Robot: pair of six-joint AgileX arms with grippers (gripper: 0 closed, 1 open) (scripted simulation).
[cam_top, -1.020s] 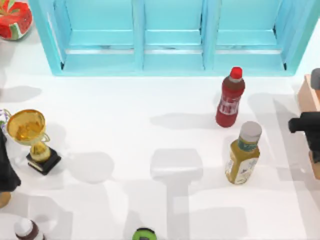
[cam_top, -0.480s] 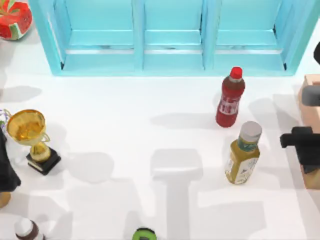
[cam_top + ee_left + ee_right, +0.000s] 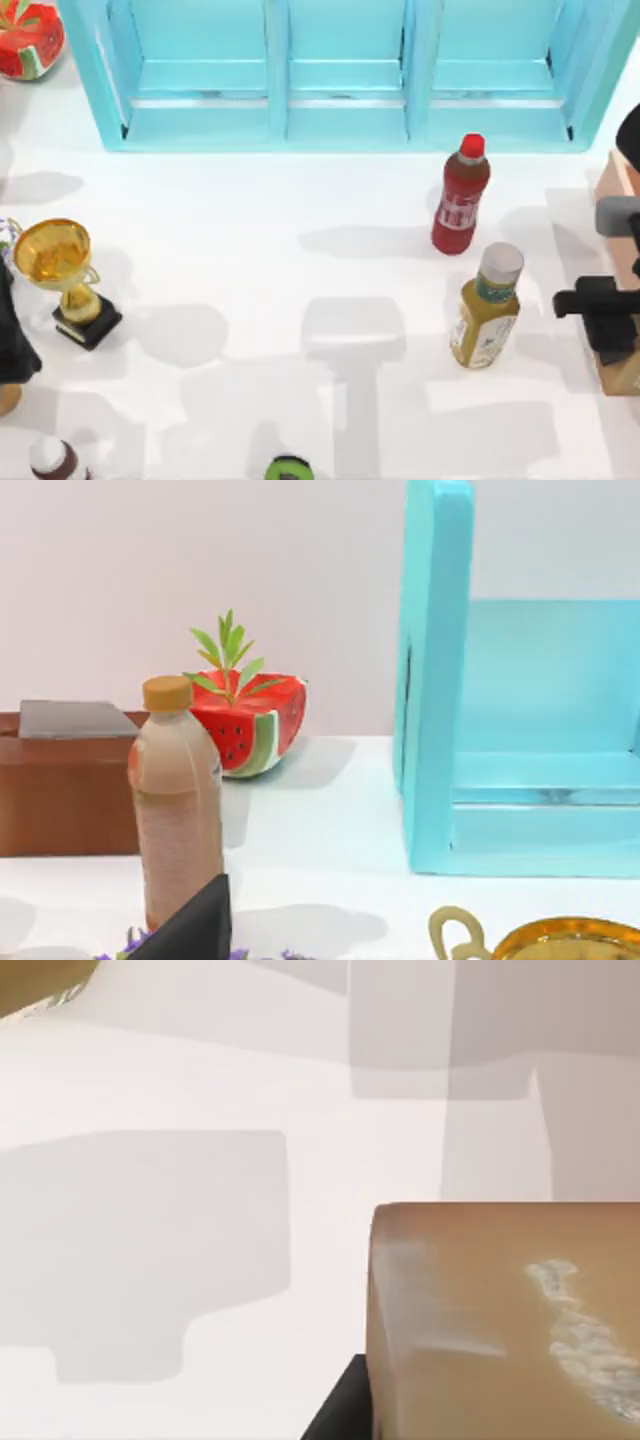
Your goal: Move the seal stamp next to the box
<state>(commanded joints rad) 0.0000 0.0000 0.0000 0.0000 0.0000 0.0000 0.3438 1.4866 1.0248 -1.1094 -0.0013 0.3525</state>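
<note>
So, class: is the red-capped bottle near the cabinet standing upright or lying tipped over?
Upright. In the top view the red-capped bottle shows its cap above its body and label, base on the table, casting a shadow sideways.

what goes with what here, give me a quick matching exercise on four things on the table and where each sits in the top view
Things:
1. gold trophy
2. red bottle
3. turquoise cabinet
4. watermelon planter

Places:
A. along the far edge, across the middle
B. far left corner
C. left side, on a black base
D. right of centre, just in front of the cabinet

Pairs: 1-C, 2-D, 3-A, 4-B
</note>
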